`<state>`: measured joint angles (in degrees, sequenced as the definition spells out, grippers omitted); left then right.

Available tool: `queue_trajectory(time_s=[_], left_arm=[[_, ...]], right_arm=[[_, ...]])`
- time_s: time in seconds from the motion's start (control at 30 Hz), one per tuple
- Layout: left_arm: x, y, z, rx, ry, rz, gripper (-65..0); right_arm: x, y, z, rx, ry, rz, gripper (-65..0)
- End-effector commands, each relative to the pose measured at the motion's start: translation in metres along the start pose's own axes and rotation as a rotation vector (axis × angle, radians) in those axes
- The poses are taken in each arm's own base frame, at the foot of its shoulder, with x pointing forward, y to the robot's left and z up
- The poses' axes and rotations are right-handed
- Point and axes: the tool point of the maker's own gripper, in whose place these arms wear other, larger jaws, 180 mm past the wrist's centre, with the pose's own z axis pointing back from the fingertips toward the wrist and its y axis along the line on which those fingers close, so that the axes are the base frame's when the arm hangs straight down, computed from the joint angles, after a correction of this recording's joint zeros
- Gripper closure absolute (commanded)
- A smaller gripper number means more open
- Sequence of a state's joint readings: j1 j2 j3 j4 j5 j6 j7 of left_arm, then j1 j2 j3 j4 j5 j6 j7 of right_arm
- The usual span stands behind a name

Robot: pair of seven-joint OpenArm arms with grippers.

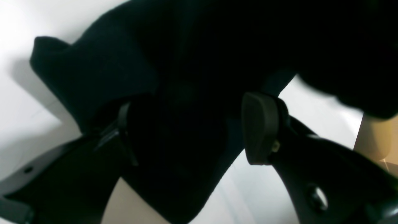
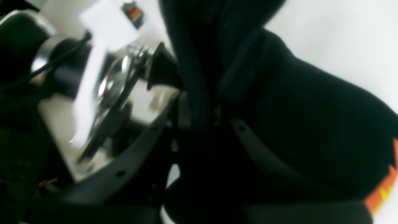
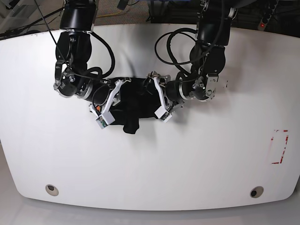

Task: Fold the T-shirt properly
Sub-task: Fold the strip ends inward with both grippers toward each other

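A black T-shirt (image 3: 132, 104), bunched into a dark heap, sits near the middle of a white table (image 3: 197, 159), caught between the two arms of a robot that reach in from the far edge. In the overhead view the right gripper (image 3: 111, 96) meets the cloth from the left of the picture and the left gripper (image 3: 157, 96) from the right, with a loose tail of fabric drooping toward the near edge. The left wrist view shows the left gripper (image 1: 189, 130) with its jaws set well apart, a thick fold of the shirt (image 1: 199, 62) filling the space between them and one dark rubber pad (image 1: 259, 127) pressed against the cloth. The blurred right wrist view shows the right gripper (image 2: 202, 115) with its jaws drawn nearly together, pinching a narrow ridge of the shirt (image 2: 311, 124) that rises between them; a sliver of orange print (image 2: 384, 189) shows at the lower right edge of the fabric. A red mark (image 3: 279, 146) sits on the table well apart from the shirt, toward the right of the overhead view.
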<state>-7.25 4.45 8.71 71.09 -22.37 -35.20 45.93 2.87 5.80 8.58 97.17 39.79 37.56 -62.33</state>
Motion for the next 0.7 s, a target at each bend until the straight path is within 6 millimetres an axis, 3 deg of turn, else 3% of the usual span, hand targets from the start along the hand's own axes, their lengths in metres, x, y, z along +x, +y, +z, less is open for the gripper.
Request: queue_trajectory(time_s=[0.0, 0.17, 0.3, 0.53, 0.67], left_arm=[[-0.022, 0.008, 0.001, 0.044, 0.109, -0.010, -40.7], [-0.019, 0.008, 0.002, 0.044, 0.098, -0.014, -40.7], [0.003, 0.012, 0.013, 0.072, 0.015, -0.027, -40.7], [0.043, 0.008, 0.035, 0.110, -0.161, -0.038, -40.7], [0.051, 0.005, 0.048, 0.130, -0.198, -0.066, -40.7]], right_arm=[[0.004, -0.013, -0.003, -0.036, -0.010, 0.013, -10.3], [0.002, -0.028, -0.003, -0.106, 0.022, 0.050, -34.1], [0.001, -0.033, 0.000, -0.122, 0.035, 0.063, -45.3], [0.021, -0.031, 0.015, -0.153, 0.022, 0.145, -48.4], [0.041, -0.018, 0.023, -0.130, -0.045, 0.180, -48.4]])
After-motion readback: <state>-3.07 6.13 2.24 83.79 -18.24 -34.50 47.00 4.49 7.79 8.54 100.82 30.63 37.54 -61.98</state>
